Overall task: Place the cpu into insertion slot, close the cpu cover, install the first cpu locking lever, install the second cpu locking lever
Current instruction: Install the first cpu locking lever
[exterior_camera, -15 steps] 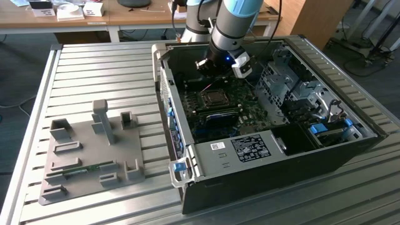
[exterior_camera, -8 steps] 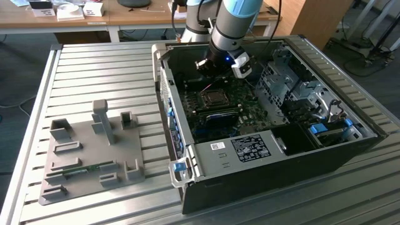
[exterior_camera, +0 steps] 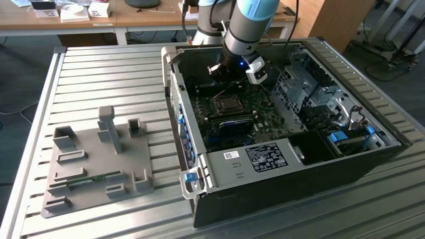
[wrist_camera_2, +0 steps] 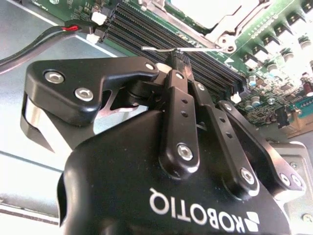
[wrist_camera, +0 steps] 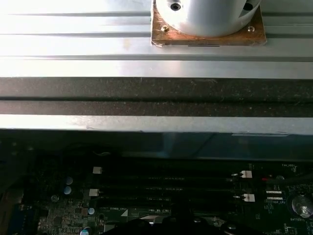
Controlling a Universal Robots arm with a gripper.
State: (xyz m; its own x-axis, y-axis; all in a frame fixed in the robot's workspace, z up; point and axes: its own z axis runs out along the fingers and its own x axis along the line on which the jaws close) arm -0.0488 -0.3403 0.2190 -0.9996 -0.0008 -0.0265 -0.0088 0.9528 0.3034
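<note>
At the bench's (exterior_camera: 99, 64) near corner on the exterior view's left lies a grey holder plate (exterior_camera: 93, 159) with upright posts and pockets. A small green circuit strip (exterior_camera: 83, 183) rests in one pocket close to the plate's near edge. Just beside it, toward the exterior view's right, an open computer case (exterior_camera: 265, 194) lies on its side and reaches from the bench's near edge almost to its far edge.

Inside the case, the green board (wrist_camera_2: 274, 29) lies flat on the case floor. The cover (wrist_camera_2: 220, 24) lies down flat over the socket in the middle of the board. The chip (wrist_camera_2: 195, 6) shows as a bright patch in the cover's window. A row of black memory slots (wrist_camera_2: 146, 34) runs just beside the socket.

In the second wrist view the gripper (wrist_camera_2: 178, 59) is narrow, its two fingers drawn together. Their tips meet a thin wire lever (wrist_camera_2: 195, 49) that sticks out from the corner of the socket, over the memory slots. They only touch the lever and do not pinch it.

The arm (exterior_camera: 249, 25) comes down into the case from the far edge of the bench. Beyond that stands a wooden desk (exterior_camera: 133, 17).
</note>
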